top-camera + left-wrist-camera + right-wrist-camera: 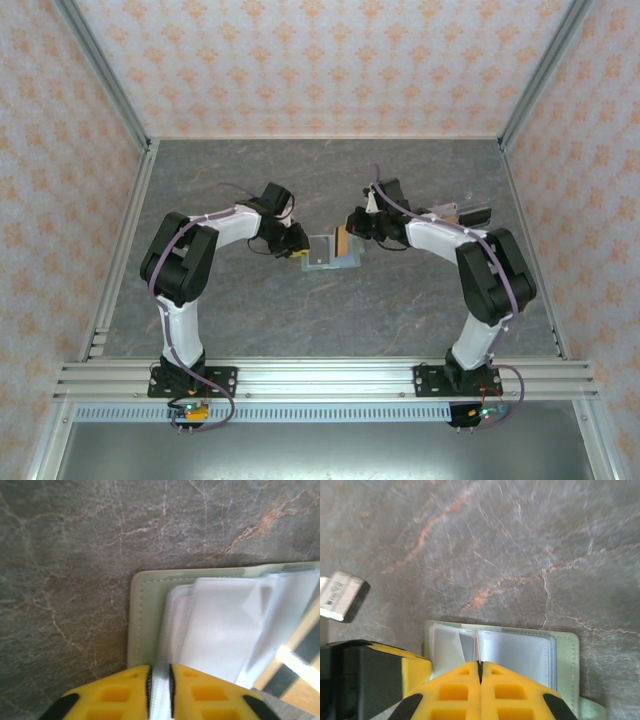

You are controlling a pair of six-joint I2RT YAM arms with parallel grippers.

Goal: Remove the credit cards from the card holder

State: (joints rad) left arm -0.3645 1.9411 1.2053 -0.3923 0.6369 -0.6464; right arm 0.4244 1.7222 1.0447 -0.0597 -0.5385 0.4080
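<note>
in the top view the two arms meet at the middle of the grey marbled table (300, 180), and the card holder (322, 252) lies open and flat between their tips. the left gripper (160, 672) sits at the holder's left edge. in the left wrist view its yellow fingers (125, 690) are drawn narrow, with only a slim gap between them, and a pale sleeve of the holder's pockets (220, 625) lies loose in that gap. the sage-green cover shows as a stitched border around the pockets, lying on the table.

the right gripper (480, 666) comes in from the holder's right side. in the right wrist view its fingers are pressed together on the thin edge of an orange card (342, 242), which is held up above the holder.

a loose light object (342, 596) with dark print lies on the table at the left edge of the right wrist view, apart from the holder.
</note>
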